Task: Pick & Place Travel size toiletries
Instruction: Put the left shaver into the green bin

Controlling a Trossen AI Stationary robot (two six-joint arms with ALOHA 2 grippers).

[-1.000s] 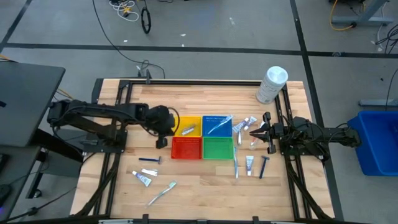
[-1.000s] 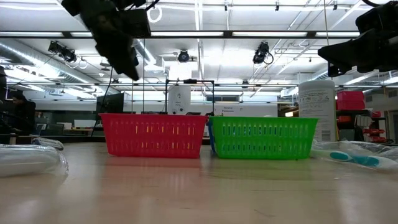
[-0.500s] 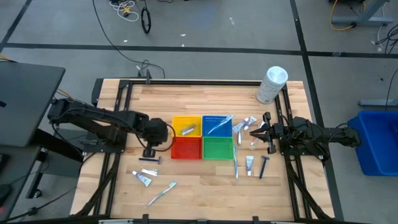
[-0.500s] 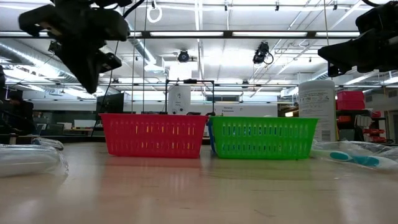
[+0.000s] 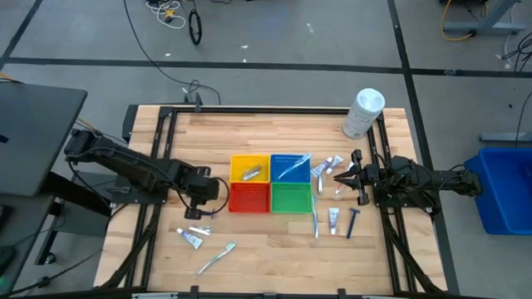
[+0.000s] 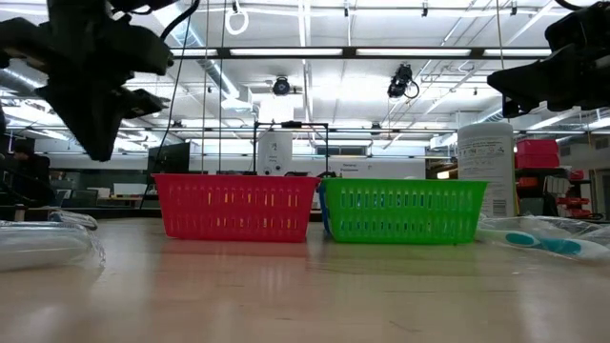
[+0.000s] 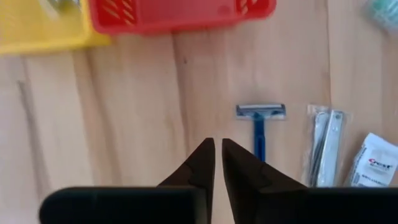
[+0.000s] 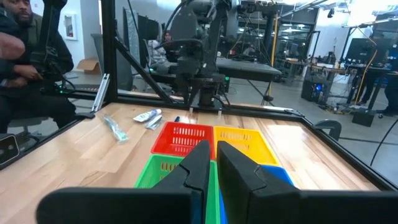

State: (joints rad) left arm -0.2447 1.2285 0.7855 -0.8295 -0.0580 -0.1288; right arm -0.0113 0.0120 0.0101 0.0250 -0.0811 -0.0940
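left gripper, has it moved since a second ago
Yes. In the high view the left gripper has moved away from the yellow basket, past the red basket's corner, toward the blue razor.

Bright even overhead light, ceiling lamps [image 6: 315, 52] glaring in the low view, table [image 6: 305, 295] foreground soft, faint shadows

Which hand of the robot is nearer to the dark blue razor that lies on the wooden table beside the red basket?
The left. The left hand hangs just above the dark blue razor, near the red basket. The right hand waits far off, across the baskets.
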